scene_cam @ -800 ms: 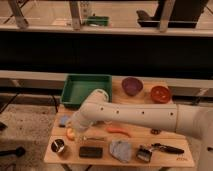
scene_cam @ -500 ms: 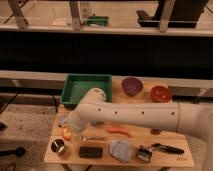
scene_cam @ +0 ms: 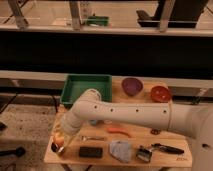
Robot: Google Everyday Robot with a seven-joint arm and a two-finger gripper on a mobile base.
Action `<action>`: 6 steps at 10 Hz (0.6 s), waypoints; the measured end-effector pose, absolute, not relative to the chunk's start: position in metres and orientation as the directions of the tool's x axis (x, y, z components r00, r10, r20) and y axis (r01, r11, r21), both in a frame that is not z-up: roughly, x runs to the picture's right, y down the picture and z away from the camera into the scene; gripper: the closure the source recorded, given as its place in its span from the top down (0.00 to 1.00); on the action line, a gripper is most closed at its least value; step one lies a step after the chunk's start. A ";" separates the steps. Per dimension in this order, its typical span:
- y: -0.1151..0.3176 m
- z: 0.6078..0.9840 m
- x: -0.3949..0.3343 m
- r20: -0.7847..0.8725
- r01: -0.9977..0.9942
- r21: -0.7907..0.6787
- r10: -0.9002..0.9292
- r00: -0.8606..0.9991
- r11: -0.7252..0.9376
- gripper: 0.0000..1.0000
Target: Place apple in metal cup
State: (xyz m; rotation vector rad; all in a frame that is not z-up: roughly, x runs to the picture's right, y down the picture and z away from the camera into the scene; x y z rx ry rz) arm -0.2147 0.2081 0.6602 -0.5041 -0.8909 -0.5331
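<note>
Since the earlier shots, the arm has moved a little at the table's front-left corner, carrying the apple [scene_cam: 59, 142] closer to the cup. The gripper [scene_cam: 60, 139] now sits right over the metal cup [scene_cam: 54, 148], with its jaws closed on the apple as far as I can make out. The fruit looks to be just above the cup's mouth, maybe touching the rim. I can't tell if it's started going in yet.

My take on finishing this well: the apple looks about as wide as the cup, so it needs to be centred over the opening before anything lets go. I'd go straight down until the apple seats on the rim, then open the jaws only a little. A light cup like that tips easily if a finger nudges its wall. Pull straight back up afterwards, no sideways drift.

Room-wise it's tight. The cup stands close to both the front and left edges of the table, so any shove that way could send it to the floor. The black block [scene_cam: 90, 152] is near on the inner side, with the carrot-like item [scene_cam: 119, 131] further in. The green tray [scene_cam: 86, 77] is well apart at the back. Up is the open direction.
</note>
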 end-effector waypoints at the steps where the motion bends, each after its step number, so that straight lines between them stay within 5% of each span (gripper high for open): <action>1: 0.211 0.658 -0.220 0.839 0.632 -0.181 -0.217 0.499 0.754 0.00; 6: 0.223 0.650 -0.249 0.893 0.692 -0.146 -0.208 0.400 0.707 0.00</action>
